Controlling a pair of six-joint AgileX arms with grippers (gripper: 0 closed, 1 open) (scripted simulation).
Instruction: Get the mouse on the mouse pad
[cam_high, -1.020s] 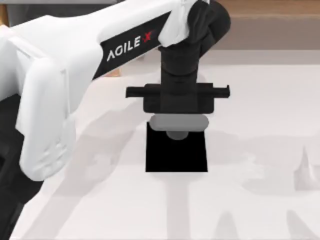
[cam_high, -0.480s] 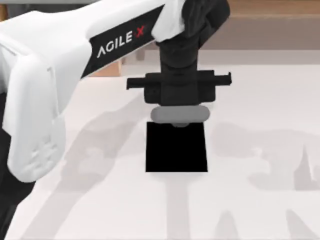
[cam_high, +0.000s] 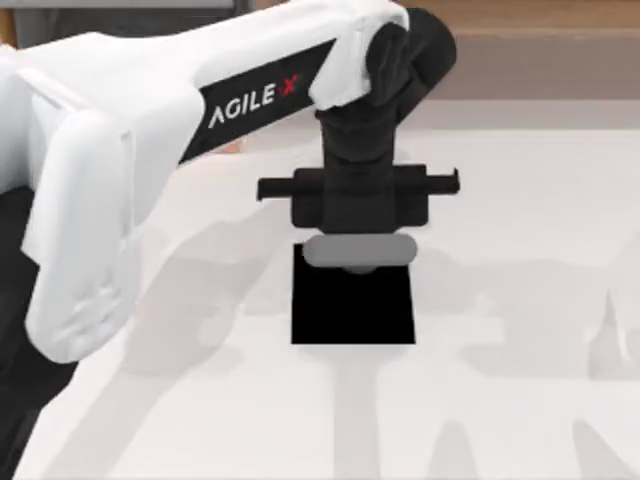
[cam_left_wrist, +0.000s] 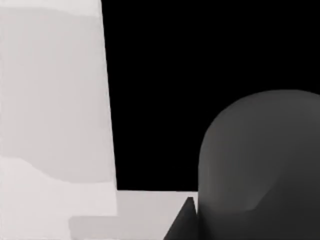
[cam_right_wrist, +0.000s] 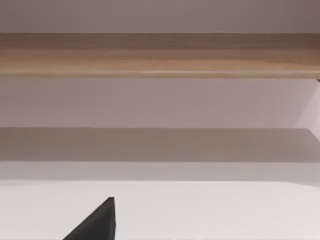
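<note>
From the left, my left arm reaches across the counter (cam_high: 520, 300), its gripper (cam_high: 358, 252) over the twelve o'clock edge of the mouse pad (cam_high: 353, 310). The mouse (cam_high: 357, 268) peeks out beneath the gripper, over the pad's far edge; the left wrist view shows it large, with black mat behind. Whether the gripper is closed on it I cannot tell. Best to settle the mouse nearer the pad's centre before letting go. The right arm is parked.
</note>
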